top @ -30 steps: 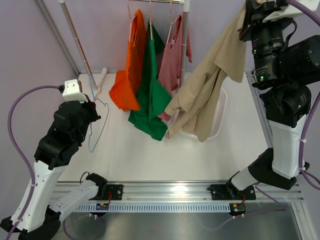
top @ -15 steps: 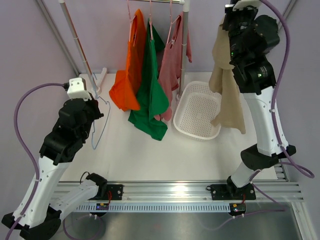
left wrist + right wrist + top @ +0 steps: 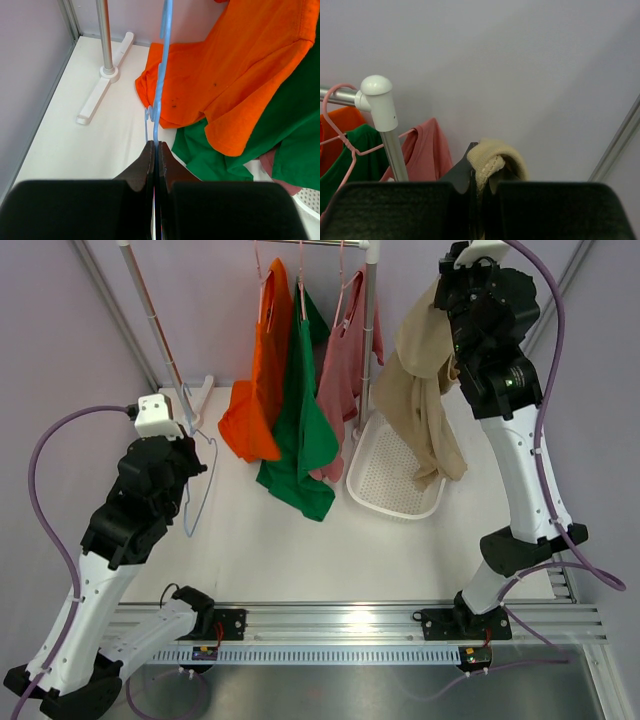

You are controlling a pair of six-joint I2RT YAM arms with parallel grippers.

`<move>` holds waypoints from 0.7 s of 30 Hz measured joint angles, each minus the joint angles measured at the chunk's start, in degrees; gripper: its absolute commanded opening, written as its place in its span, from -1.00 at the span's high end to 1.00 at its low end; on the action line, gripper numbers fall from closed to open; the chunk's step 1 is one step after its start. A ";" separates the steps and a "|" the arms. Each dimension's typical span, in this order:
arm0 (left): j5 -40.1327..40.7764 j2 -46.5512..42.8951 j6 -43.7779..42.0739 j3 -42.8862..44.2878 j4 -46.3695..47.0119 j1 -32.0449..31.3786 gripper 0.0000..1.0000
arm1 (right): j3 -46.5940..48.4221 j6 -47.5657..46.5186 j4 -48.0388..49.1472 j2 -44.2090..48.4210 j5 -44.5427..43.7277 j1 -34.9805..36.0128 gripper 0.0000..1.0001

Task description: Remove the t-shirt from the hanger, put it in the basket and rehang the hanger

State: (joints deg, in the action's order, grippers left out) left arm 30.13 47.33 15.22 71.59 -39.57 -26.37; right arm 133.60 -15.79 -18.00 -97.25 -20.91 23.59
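Observation:
My right gripper (image 3: 447,292) is shut on the collar of a beige t-shirt (image 3: 425,405) and holds it high; the shirt hangs free over a white basket (image 3: 378,490). In the right wrist view the beige collar (image 3: 495,159) is pinched between the jaws. My left gripper (image 3: 190,462) is shut on a bare light-blue hanger (image 3: 200,485), held upright at the left. In the left wrist view the blue hanger (image 3: 161,75) rises from the closed jaws.
A clothes rack (image 3: 368,300) at the back holds an orange shirt (image 3: 258,380), a green shirt (image 3: 300,430) and a pink shirt (image 3: 342,360) on pink hangers. The rack's white foot (image 3: 102,92) lies at the left. Purple walls stand close by.
My right arm has swung the beige t-shirt from the far right toward the rack, and it now hangs over the basket. The left arm with the hanger has barely moved.

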 measured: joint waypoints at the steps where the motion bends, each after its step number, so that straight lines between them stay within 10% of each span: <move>1: 0.00 0.00 -0.02 0.00 0.13 0.00 1.00 | 0.72 0.17 -0.37 -0.02 0.17 -0.04 1.00; 6: 0.00 0.00 -0.04 0.00 0.28 0.00 1.00 | -0.81 1.77 0.59 2.27 1.18 -0.11 1.00; 17: 0.44 2.16 -1.33 0.59 1.22 0.11 1.00 | -44.72 13.07 6.86 19.82 3.72 -0.26 0.90; 18: 0.48 2.80 -1.64 0.98 1.27 0.22 1.00 | -46.77 14.10 6.73 19.56 4.13 -0.28 0.46; 19: 0.48 3.72 -2.08 1.46 1.53 0.31 1.00 | -48.48 15.54 6.05 19.04 4.72 -0.28 -0.97; 21: 0.50 4.96 -3.17 1.99 2.45 0.66 1.00 | -49.18 17.44 3.98 17.07 5.75 -0.33 -0.99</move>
State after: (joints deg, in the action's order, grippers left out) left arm 30.63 52.29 12.05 73.58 -37.12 -25.71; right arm 84.42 1.65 -14.02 -80.18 -15.16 23.27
